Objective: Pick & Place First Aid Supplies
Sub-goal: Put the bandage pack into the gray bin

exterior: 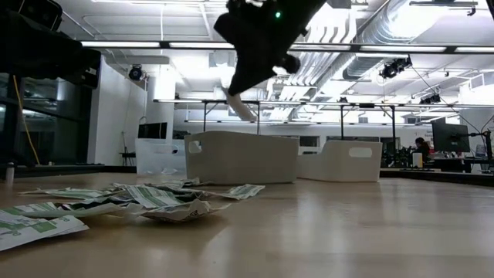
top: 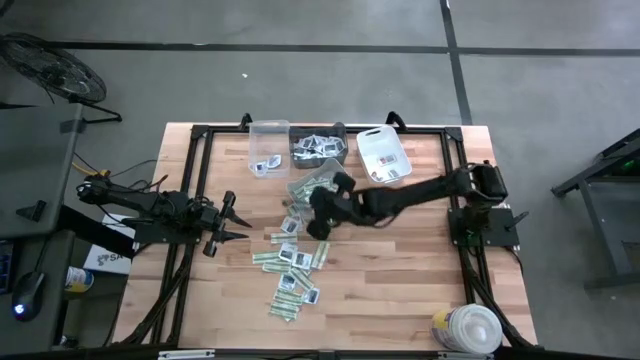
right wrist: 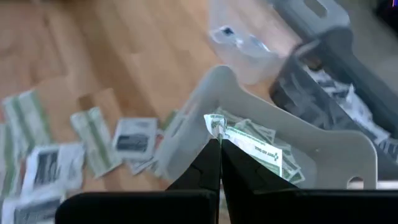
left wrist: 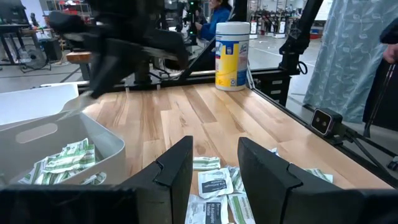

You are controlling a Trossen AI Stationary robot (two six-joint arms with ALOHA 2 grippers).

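Green-and-white strip (right wrist: 249, 140) crosswise in right gripper (right wrist: 219, 144)

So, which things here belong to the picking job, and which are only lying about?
Job: small flat sealed packets on the wooden table; green-and-white strip in the shut right gripper; pale plastic bin below it.
Lying about: round white tub; open left gripper, waiting at the left.

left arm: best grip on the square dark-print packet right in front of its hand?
The square packet lies flat on the table, other packets beside it, so likely come straight down with the open left hand and pinch two opposite edges; from the side there is no height to catch. The right hand is shut on a green strip above a bin.
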